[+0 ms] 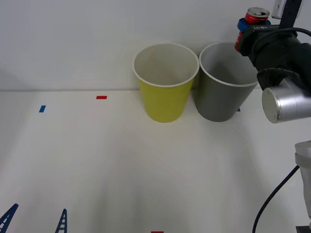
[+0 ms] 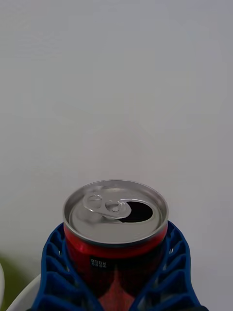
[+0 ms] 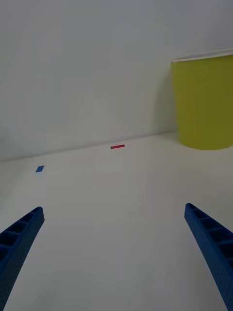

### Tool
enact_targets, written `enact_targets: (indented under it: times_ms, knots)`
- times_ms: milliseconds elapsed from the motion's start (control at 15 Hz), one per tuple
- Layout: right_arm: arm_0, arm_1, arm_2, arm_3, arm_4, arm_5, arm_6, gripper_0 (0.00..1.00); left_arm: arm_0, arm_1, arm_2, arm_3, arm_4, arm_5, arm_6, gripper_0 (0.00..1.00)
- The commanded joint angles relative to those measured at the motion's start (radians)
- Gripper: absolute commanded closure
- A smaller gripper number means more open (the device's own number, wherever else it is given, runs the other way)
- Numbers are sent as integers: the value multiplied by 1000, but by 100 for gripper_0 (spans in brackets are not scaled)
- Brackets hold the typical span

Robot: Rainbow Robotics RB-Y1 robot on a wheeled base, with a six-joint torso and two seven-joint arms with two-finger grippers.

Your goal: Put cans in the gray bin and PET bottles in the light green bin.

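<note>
White table (image 1: 97, 160): two bins, one can (image 1: 256, 16) in right pincer (image 1: 249, 30).

Red can (image 1: 256, 16) upright (tab opened) – above gray bin (image 1: 224, 92).

Soft, even light fills all three views. The white surface (image 1: 121, 160) is bright with no hard glare. The light green bin (image 1: 165, 82) and the gray bin (image 1: 224, 82) cast faint shadows at their bases. The can (image 2: 115, 228) top carries a mild sheen. In the right wrist view, the nearest edges look slightly soft.
</note>
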Motion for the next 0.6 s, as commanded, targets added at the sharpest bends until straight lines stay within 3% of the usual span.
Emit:
enact_targets:
  times_ms: [67, 200, 267, 600]
  knots:
    - [0, 0, 1, -1, -4, -2, 1, 72, 0, 0, 0, 0, 0, 0, 0, 0]
    - [-3, 2, 7, -1, -20, -5, 2, 40, 0, 0, 0, 0, 0, 0, 0, 0]
    - [-3, 5, 14, -1, -20, -18, 7, 30, 0, 0, 0, 0, 0, 0, 0, 0]
    - [-6, 6, 24, -1, -18, -31, 19, 25, 0, 0, 0, 0, 0, 0, 0, 0]
